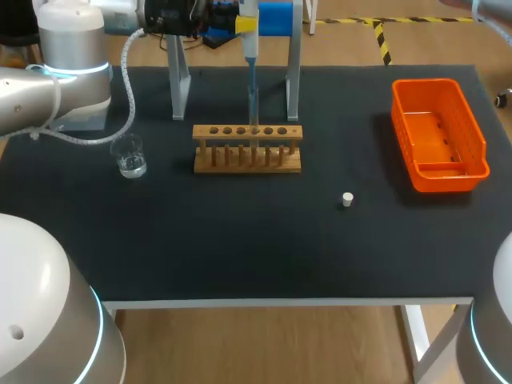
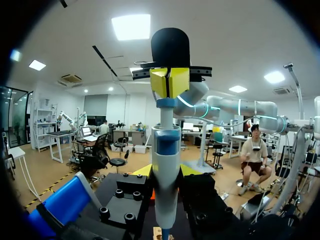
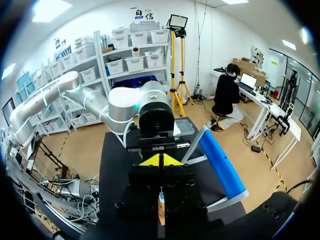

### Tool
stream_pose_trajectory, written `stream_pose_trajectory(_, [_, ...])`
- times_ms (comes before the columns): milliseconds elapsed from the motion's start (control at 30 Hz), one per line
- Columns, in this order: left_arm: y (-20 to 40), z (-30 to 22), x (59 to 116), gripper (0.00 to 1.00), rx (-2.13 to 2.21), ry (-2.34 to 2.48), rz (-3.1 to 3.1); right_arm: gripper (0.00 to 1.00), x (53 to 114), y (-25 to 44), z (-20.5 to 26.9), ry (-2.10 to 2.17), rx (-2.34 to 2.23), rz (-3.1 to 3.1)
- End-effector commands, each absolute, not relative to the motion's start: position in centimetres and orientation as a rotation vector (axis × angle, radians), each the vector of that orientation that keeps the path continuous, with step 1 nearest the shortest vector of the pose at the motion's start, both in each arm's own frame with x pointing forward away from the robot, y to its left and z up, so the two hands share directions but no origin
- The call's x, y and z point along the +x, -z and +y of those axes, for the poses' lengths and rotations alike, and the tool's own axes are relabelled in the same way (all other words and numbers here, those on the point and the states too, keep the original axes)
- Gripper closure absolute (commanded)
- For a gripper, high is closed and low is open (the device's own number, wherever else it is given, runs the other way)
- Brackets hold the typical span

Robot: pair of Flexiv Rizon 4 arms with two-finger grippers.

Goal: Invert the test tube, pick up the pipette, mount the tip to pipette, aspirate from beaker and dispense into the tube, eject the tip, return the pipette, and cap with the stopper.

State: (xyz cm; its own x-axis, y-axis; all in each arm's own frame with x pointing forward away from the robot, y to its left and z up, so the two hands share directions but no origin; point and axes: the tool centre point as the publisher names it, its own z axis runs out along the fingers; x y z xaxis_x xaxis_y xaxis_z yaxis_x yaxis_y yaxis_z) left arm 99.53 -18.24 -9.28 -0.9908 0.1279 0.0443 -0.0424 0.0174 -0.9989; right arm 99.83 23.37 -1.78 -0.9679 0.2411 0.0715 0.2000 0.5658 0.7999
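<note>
My left gripper (image 2: 166, 172) is clamped on the pipette (image 1: 250, 72), whose tip hangs over the rack (image 1: 248, 150), so I judge we're dispensing. The beaker (image 1: 129, 156) sits at nine o'clock of the rack and the stopper (image 1: 346, 199) lies loose at four. Ejecting, returning and capping remain.

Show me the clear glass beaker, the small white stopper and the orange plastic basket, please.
Clear glass beaker (image 1: 130, 157): head view, its side wall.
Small white stopper (image 1: 347, 199): head view, its middle.
Orange plastic basket (image 1: 450, 181): head view, its near wall.
</note>
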Motion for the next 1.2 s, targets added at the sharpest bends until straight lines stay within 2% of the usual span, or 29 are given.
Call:
stream_pose_trajectory(33, [9.0,-18.3,99.6,1.00,-0.093,-2.121,-2.148,1.00,99.7,2.3,23.3,-1.384,0.389,2.745])
stream_pose_trajectory(1000, [9.0,-18.3,99.6,1.00,-0.093,-2.121,-2.148,1.00,99.3,3.8,23.2,-1.350,0.409,2.782])
stream_pose_trajectory(1200, [9.0,-18.3,99.6,1.00,-0.093,-2.121,-2.148,1.00,99.3,1.5,22.9,-1.396,0.372,2.736])
